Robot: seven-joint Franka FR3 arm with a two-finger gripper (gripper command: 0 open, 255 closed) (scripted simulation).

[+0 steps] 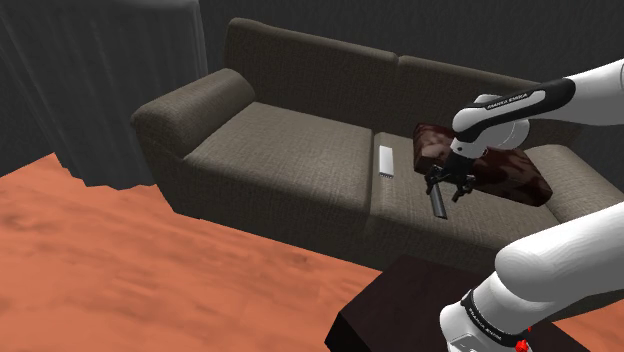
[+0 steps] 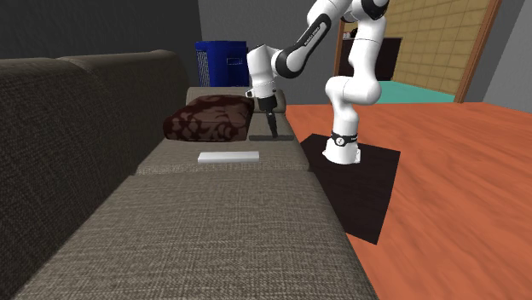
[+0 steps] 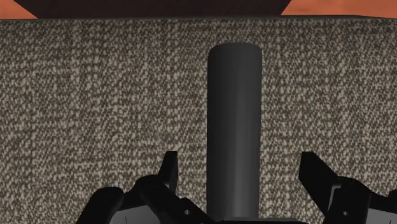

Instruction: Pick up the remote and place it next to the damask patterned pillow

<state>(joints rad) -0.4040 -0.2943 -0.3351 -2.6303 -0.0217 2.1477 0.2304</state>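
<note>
Pincer [image 3: 239,159] wide open, fingers clear of the dark remote [image 3: 234,121] lying flat between and below them, on the sofa [image 1: 300,150] seat; damask pillow [image 2: 213,119] just beside it; delivery looks done, only settling and backing away left.

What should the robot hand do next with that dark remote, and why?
Probably lift straight up and away. The gripper is open, its fingers clear of the dark remote lying flat between them, close beside the patterned pillow on the sofa, so the placing looks done.
</note>
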